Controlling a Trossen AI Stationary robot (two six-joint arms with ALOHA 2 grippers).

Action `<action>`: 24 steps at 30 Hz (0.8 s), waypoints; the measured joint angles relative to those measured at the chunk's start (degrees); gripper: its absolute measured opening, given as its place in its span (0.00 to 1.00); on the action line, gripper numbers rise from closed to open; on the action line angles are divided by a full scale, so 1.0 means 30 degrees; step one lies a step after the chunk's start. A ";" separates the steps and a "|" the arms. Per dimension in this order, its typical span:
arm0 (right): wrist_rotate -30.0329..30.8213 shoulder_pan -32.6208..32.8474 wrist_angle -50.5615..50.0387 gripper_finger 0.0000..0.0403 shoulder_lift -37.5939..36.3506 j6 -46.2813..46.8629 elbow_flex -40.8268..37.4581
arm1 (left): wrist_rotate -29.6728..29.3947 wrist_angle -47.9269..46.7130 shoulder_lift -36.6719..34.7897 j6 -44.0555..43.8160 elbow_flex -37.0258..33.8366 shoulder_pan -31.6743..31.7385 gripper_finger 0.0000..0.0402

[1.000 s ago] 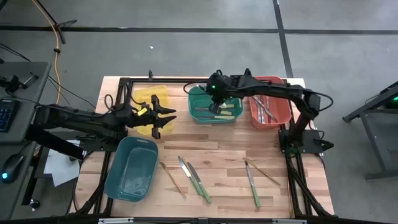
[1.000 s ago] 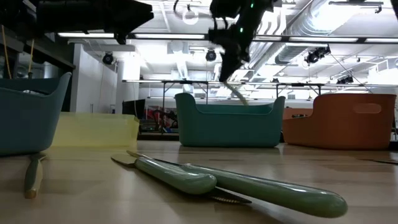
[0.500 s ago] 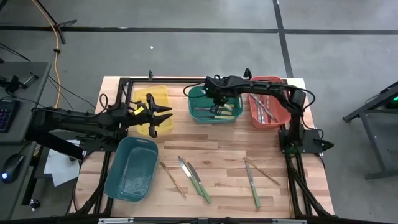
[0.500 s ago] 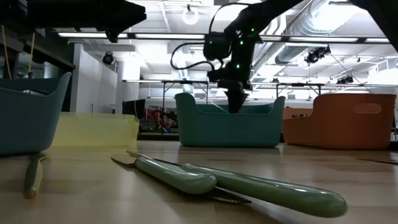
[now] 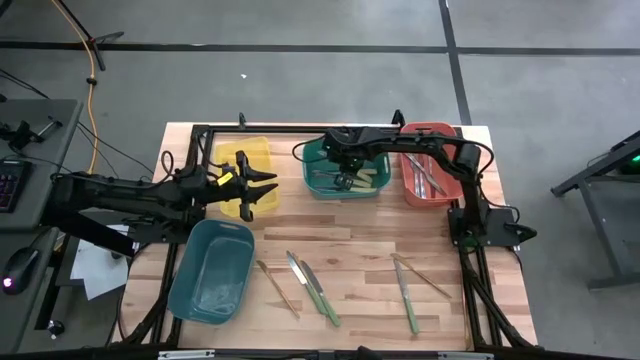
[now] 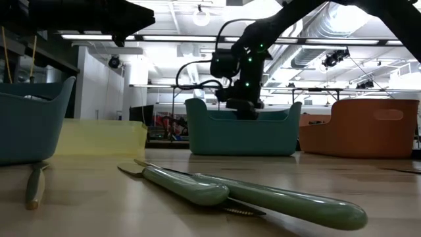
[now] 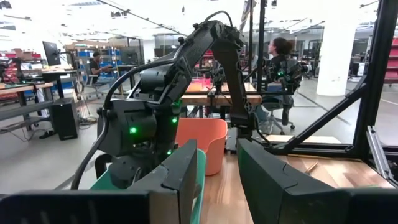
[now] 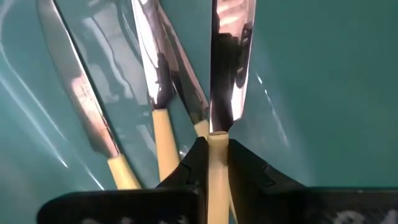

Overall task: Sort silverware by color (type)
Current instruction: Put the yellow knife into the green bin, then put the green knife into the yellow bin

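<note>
My right gripper (image 5: 350,172) reaches down into the green-teal bin (image 5: 318,187) at the back, shut on a pale-yellow-handled knife (image 8: 227,68). Three more knives with pale yellow handles (image 8: 155,93) lie on that bin's floor. In the low view the gripper (image 6: 245,112) dips behind the bin's wall. My left gripper (image 5: 268,185) hovers open and level over the yellow bin (image 5: 243,152), holding nothing. More silverware lies on the table's near half: two green-handled knives (image 5: 312,285), another green one (image 5: 406,297), and tan wooden pieces (image 5: 277,288). My right gripper pinches the knife's pale yellow handle (image 8: 217,152) between its two fingers, just behind the blade. The fingers come steeply from above and lie along the knife. The shiny blade (image 8: 229,56) sticks out ahead of the fingertips, down toward the bin's floor; whether it touches, I cannot tell.
A red bin (image 5: 432,178) with silver-grey utensils stands right of the green-teal one. A teal-blue bin (image 5: 212,270) sits near the left front. A tan wooden piece (image 5: 425,275) lies near the right front. Black frame rails run along the table's sides.
My right gripper has gone down into the green-teal bin with the knife, shifting a little toward the table's front and tipping steeper. In the low view it has sunk from well above the bin's rim to behind its wall.
</note>
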 joint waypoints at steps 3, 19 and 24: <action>0.0000 0.0007 0.0402 0.07 0.0000 0.0434 0.0000 | 0.0000 -0.0007 0.0007 0.0000 0.0000 0.0000 0.26; -0.0015 0.0015 0.0924 0.26 0.0000 0.0435 0.0000 | 0.0000 -0.0015 0.0004 0.0003 0.0000 -0.0003 0.26; -0.0161 0.0017 0.0787 0.36 -0.0136 0.0009 0.0000 | -0.0015 -0.0007 0.0007 0.0214 0.0000 0.0000 0.26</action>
